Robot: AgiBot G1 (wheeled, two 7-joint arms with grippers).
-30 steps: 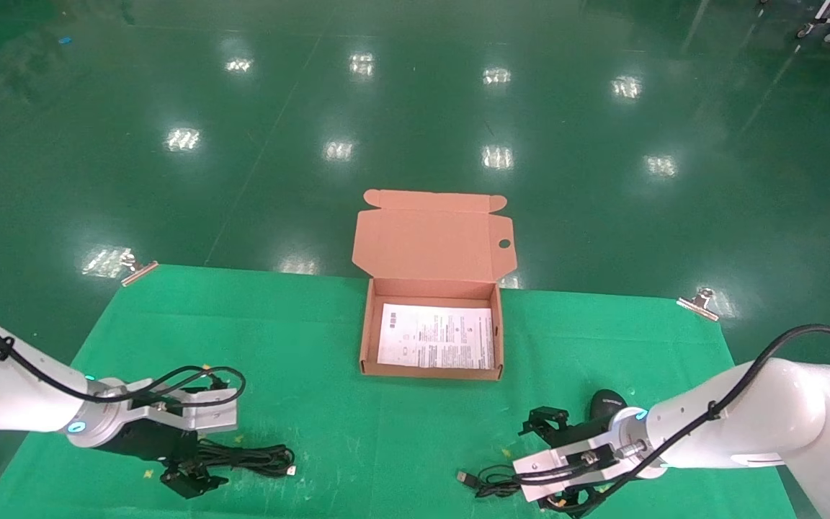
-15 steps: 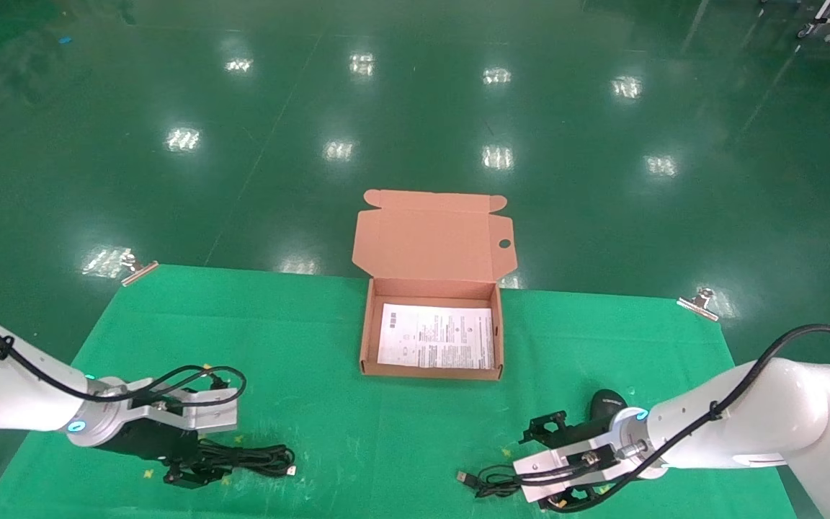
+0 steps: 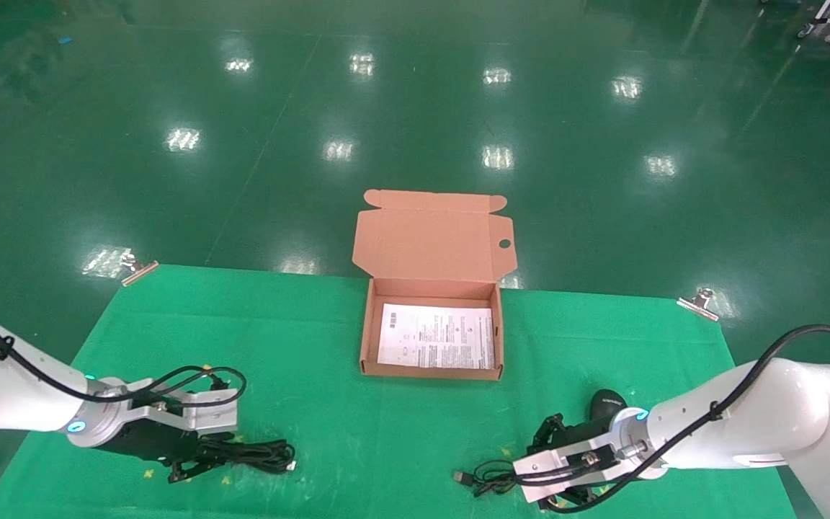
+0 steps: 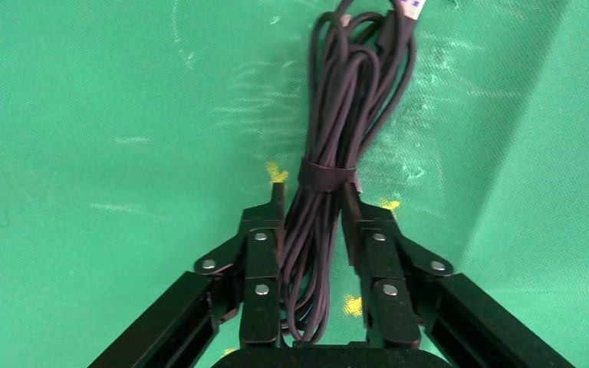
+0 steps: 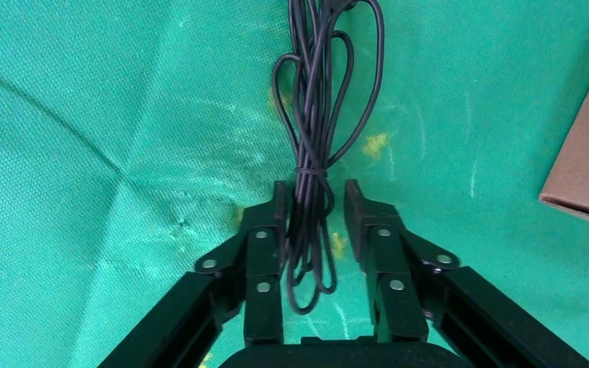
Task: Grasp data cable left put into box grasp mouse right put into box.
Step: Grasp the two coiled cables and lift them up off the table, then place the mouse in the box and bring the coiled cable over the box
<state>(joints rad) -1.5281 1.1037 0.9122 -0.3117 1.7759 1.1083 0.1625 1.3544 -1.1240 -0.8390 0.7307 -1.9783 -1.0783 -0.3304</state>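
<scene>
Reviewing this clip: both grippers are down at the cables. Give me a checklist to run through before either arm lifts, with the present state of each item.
1. Left gripper straddles the data cable: ok, bundle runs between its fingers.
2. Left fingers fully clamped on the bundle: cannot tell; they sit close against it.
3. Right gripper on the mouse: not ok; only the mouse's thin cord lies between its fingers, with a gap on one side.
4. Box open to receive: ok, lid stands back.
5. Box floor free: ok, only a flat leaflet inside.
6. Data cable bundle tied: ok, a strap wraps it.
</scene>
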